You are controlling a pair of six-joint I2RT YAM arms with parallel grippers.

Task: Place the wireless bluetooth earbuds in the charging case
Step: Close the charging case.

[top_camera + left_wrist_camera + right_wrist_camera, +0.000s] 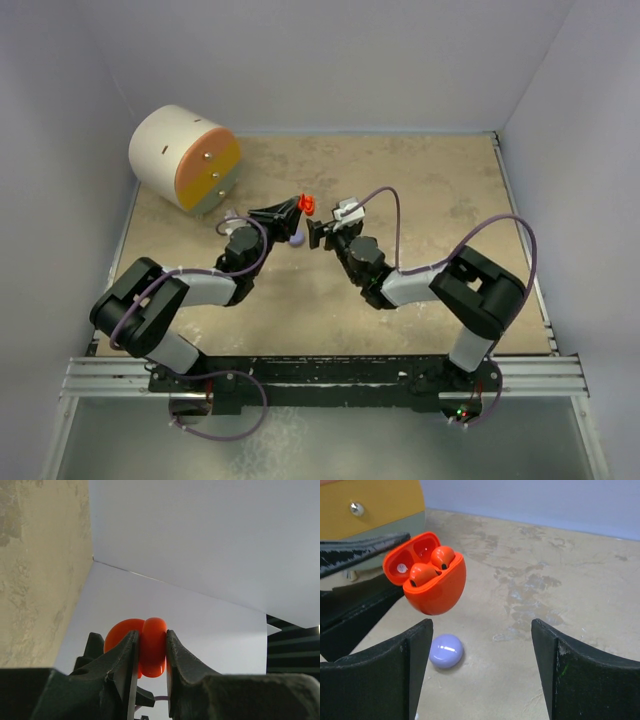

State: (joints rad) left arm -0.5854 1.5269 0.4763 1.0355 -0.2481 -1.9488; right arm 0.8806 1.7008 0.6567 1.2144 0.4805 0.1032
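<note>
My end effector (pixel 481 635) stands wide open. Ahead, a red case (pixel 437 592) hangs open above the table (pixel 560 570) (both red earbuds (pixel 442 557) seated inside), with a lavender case (pixel 446 651) lying on the table below it.

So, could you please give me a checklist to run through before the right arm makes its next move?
1. Grip: left gripper shut on the red case, clear of the table: ok.
2. Seating: two red earbuds in their wells: ok.
3. Closure: lid stands open: not ok.
4. Free arm: right gripper open, empty: ok.
5. Other set: lavender case lies closed on the table; its contents: cannot tell.
</note>
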